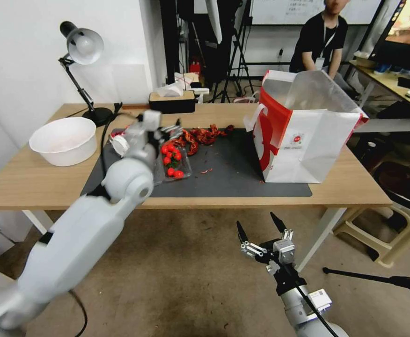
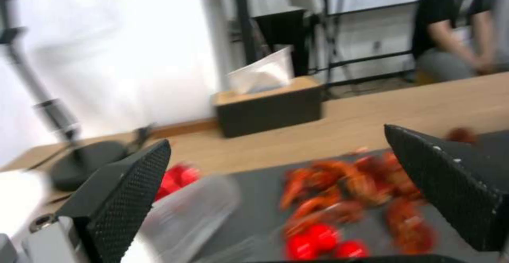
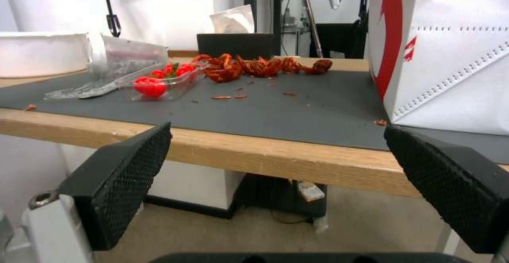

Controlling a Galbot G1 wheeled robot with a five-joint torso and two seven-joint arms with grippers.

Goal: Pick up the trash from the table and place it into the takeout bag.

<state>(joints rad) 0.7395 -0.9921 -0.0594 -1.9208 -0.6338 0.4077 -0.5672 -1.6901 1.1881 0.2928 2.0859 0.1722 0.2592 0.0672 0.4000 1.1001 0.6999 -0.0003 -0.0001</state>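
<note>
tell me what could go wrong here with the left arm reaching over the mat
The open left gripper hovers above a clear tray of red fruit and a loose pile of red shells; a grab might scatter shells or spill fruit across the grey mat. The takeout bag stands far across the mat, so a loose load could drop on the way.

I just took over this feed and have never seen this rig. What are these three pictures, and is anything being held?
It is a two-armed wheeled robot. The head view looks down at the table; the other two are cameras on each wrist, looking out between the claw's fingers. The left claw hangs open over the dark mat, above a clear tray of cherry tomatoes and a heap of red shells. The right claw waits open below the table's front edge. Neither holds anything. The takeout bag stands open on the right; a white bowl sits left.
</note>
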